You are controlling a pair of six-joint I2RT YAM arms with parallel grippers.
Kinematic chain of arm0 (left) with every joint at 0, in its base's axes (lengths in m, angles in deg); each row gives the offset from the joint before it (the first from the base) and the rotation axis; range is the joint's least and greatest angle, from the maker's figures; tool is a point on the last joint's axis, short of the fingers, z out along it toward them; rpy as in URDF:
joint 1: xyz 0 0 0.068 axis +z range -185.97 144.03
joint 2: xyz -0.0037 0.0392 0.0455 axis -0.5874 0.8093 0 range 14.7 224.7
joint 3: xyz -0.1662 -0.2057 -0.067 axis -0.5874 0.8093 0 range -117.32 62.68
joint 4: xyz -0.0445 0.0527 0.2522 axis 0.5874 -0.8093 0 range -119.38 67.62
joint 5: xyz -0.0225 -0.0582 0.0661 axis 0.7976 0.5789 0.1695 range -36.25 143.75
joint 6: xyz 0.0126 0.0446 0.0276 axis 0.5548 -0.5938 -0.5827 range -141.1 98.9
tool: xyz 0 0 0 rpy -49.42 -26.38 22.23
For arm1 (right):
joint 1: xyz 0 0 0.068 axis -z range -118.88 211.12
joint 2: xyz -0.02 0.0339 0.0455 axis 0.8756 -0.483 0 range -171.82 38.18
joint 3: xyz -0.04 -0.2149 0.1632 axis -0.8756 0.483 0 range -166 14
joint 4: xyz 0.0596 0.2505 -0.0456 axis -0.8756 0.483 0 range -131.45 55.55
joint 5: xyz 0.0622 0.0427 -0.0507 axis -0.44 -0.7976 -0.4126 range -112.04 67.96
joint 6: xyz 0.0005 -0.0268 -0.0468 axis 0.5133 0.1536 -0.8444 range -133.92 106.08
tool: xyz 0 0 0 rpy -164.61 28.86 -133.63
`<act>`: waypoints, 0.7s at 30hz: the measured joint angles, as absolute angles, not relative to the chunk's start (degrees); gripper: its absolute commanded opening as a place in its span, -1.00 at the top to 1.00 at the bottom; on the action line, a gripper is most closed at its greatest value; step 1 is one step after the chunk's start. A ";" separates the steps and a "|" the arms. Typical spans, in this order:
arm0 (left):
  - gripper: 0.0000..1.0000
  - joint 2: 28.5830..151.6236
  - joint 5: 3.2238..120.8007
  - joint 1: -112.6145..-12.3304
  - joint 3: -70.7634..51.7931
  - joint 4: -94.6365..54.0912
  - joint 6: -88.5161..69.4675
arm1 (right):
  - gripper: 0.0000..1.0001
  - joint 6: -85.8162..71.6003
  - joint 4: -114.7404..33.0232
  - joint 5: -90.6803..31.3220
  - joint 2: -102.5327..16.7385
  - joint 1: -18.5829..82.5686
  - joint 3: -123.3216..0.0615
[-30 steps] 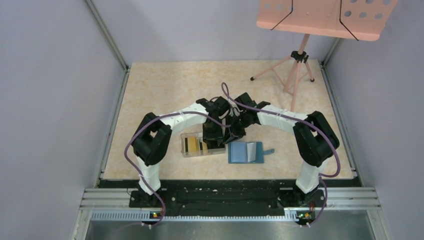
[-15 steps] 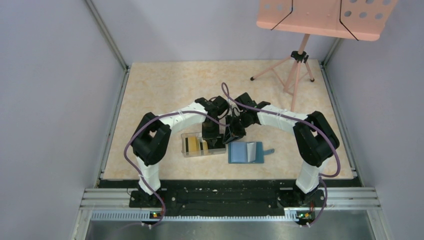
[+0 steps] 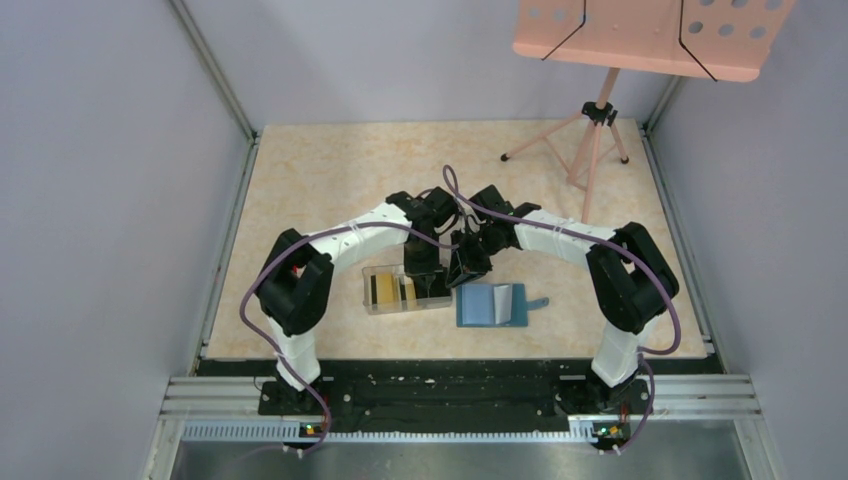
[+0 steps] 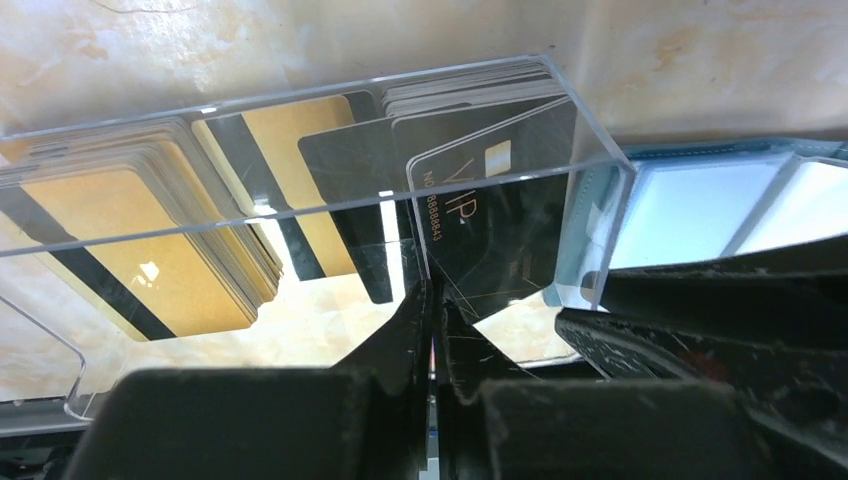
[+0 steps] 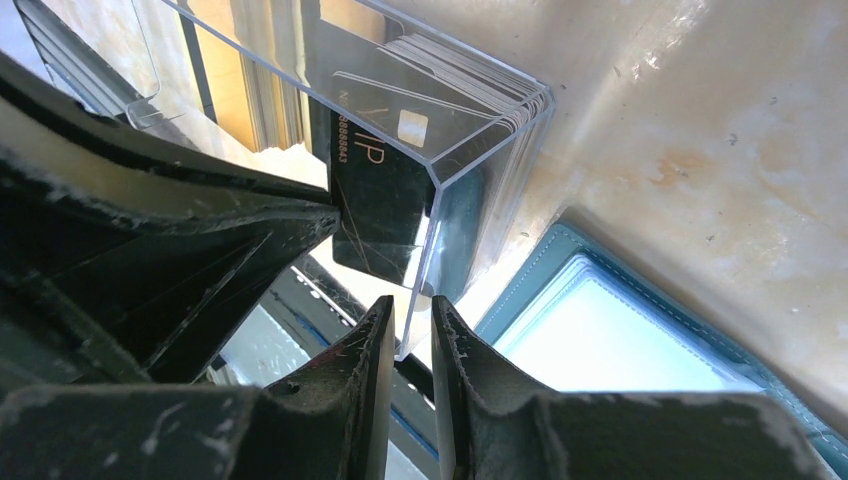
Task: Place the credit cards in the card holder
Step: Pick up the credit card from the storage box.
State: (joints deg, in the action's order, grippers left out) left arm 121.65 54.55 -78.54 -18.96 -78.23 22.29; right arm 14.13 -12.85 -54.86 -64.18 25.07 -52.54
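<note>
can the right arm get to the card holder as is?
Probably yes: the card holder lies open and uncovered right beside the right gripper. But its fingers seem clamped on the clear box wall, so it must release first.

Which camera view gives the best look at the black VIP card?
Left wrist: the black VIP card faces the lens, its lettering and chip readable inside the clear box. Right wrist shows it slanted and partly covered. Top external hides it under the arms.

I see a pink music stand. Left of it spreads a beige marbled tabletop; behind it, grey walls.
</note>
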 measured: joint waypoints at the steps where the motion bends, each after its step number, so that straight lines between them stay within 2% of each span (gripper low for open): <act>1: 0.84 121.39 54.70 -78.54 -18.96 -78.19 22.29 | 0.60 14.13 -12.85 -54.86 -64.18 25.07 -52.54; 8: 0.49 120.04 56.30 -78.60 -19.20 -77.25 22.56 | 0.60 14.13 -12.85 -54.86 -64.18 25.07 -52.54; 21: 0.42 123.07 54.29 -79.15 -21.26 -80.05 20.70 | 0.60 14.13 -12.85 -54.88 -64.18 25.07 -52.54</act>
State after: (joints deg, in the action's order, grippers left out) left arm 123.07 54.29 -79.15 -21.26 -80.05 20.70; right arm 14.13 -12.85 -54.88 -64.18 25.07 -52.54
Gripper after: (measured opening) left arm 0.275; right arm 0.200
